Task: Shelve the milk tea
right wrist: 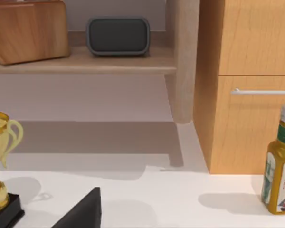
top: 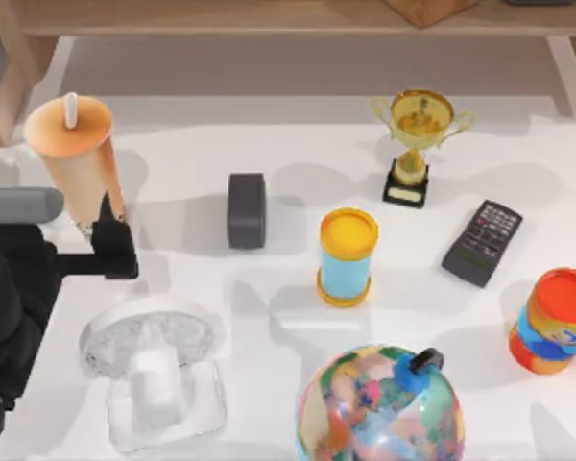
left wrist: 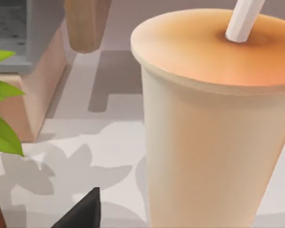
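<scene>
The milk tea (top: 77,158) is a tall tapered peach-beige cup with an orange top and a white straw, standing at the table's far left. It looms close in the left wrist view, the milk tea (left wrist: 213,133) just right of centre. My left gripper (top: 98,230) is open at the cup's base, one black finger (top: 112,238) on its left side and the other hidden behind the cup. That fingertip (left wrist: 85,211) stands apart from the cup wall. The right arm is parked, with one fingertip (right wrist: 85,211) in its wrist view.
On the table are a grey box (top: 247,209), a blue cylinder with yellow ends (top: 347,257), a gold trophy (top: 418,144), a black remote control, a squat banded can (top: 554,320), a globe (top: 379,408) and a clear glass piece (top: 154,370). A wooden shelf (top: 269,17) runs along the back.
</scene>
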`<move>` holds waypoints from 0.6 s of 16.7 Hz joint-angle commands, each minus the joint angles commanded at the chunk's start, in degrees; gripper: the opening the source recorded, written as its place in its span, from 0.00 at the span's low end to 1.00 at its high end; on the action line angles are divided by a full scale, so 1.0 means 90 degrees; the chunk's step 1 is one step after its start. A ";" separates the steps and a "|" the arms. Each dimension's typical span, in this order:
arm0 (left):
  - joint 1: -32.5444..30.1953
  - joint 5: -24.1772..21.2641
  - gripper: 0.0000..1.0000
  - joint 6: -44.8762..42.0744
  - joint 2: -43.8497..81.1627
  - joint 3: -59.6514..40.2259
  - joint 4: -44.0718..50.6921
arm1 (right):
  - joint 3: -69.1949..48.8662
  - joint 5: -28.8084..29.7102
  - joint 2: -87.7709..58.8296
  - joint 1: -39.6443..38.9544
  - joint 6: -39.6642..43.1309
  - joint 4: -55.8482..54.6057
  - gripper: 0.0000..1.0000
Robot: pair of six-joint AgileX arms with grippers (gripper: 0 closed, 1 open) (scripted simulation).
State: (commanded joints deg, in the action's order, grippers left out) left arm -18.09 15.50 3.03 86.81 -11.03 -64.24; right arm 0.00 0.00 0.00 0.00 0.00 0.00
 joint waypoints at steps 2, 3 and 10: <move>-0.0022 0.0016 1.00 0.0005 0.0087 -0.0012 -0.0067 | 0.0000 0.0000 0.0000 0.0000 0.0000 0.0000 1.00; -0.0022 0.0016 1.00 0.0005 0.0087 -0.0012 -0.0067 | 0.0000 0.0000 0.0000 0.0000 0.0000 0.0000 1.00; 0.0151 -0.0166 1.00 -0.0032 0.0793 -0.0605 -0.0200 | 0.0000 0.0000 0.0000 0.0000 0.0000 0.0000 1.00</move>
State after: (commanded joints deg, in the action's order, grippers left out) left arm -16.74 14.01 2.75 93.95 -16.47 -66.04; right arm 0.00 0.00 0.00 0.00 0.00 0.00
